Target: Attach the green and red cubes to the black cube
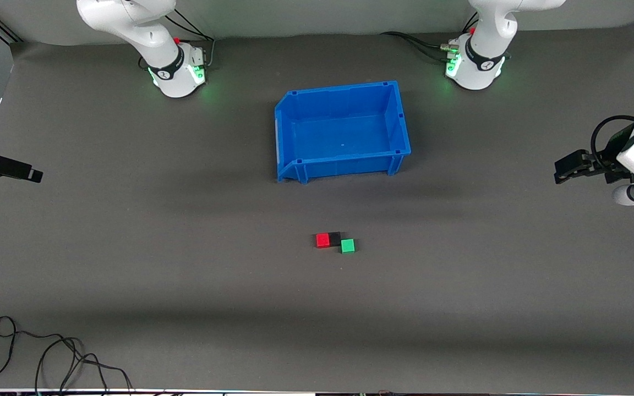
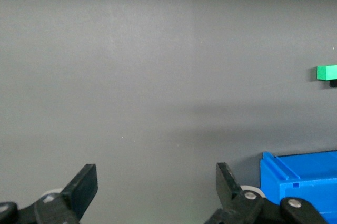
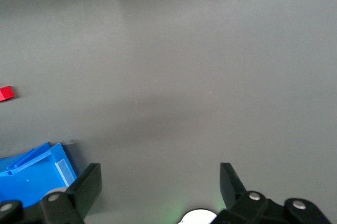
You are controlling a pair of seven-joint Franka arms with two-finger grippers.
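Red cube (image 1: pixel 322 240), black cube (image 1: pixel 335 238) and green cube (image 1: pixel 348 246) sit in a short row on the grey table (image 1: pixel 130 264), nearer the front camera than the blue bin (image 1: pixel 342 131). Red touches one side of black; green meets black's other side but sits slightly nearer the camera, so that join looks offset. All three look small, light and rigid, with flat faces that may be a little slick. Any correction would best pinch a cube across two opposite free faces, low and square, since a nudge could shift the whole row.

Right gripper (image 1: pixel 35 176) hangs over the table's edge at the right arm's end, fingers spread and empty. Left gripper (image 1: pixel 558 170) hangs over the left arm's end, also wide open and holding nothing. Both arms wait well apart from the cubes.
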